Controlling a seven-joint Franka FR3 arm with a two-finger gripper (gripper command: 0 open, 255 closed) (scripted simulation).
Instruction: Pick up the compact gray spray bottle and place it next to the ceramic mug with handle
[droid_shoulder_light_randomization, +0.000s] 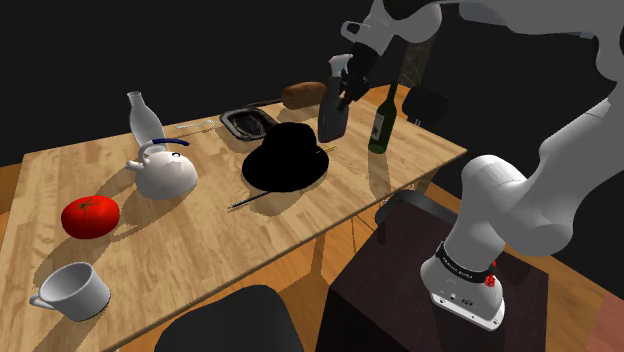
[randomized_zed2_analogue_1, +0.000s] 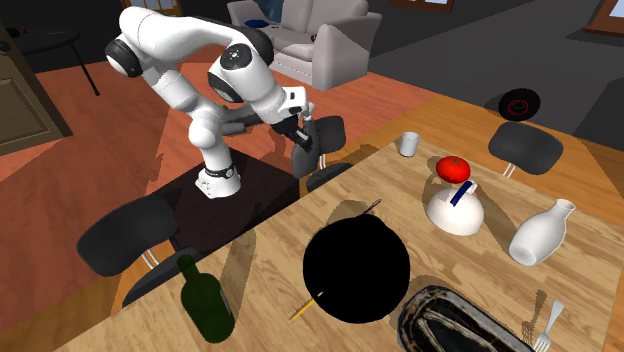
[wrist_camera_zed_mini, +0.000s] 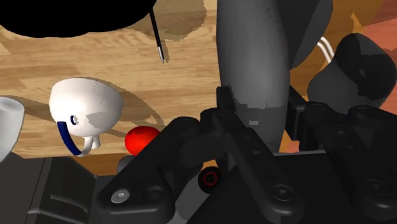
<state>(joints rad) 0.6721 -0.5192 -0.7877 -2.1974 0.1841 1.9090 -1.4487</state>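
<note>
My gripper (droid_shoulder_light_randomization: 348, 82) is shut on the compact dark grey spray bottle (droid_shoulder_light_randomization: 334, 108) and holds it upright in the air, clear of the wooden table (droid_shoulder_light_randomization: 300, 225). In the second exterior view the gripper (randomized_zed2_analogue_1: 300, 132) and bottle (randomized_zed2_analogue_1: 306, 155) hang over the table edge nearest the stand. The wrist view has the bottle's body (wrist_camera_zed_mini: 251, 57) clasped between the black fingers of the gripper (wrist_camera_zed_mini: 257, 118). The pale mug with handle (droid_shoulder_light_randomization: 75, 290) stands at the table's near left corner in the shoulder view, far from the bottle; it is also the small cup (randomized_zed2_analogue_1: 408, 144).
A black hat-like shape (droid_shoulder_light_randomization: 288, 155), a green wine bottle (droid_shoulder_light_randomization: 382, 120), a white teapot (droid_shoulder_light_randomization: 165, 172), a red tomato (droid_shoulder_light_randomization: 90, 215), a white vase (droid_shoulder_light_randomization: 143, 118), a dark tray (droid_shoulder_light_randomization: 248, 122) and a bread loaf (droid_shoulder_light_randomization: 302, 93) crowd the table. Black chairs (randomized_zed2_analogue_1: 130, 232) ring it.
</note>
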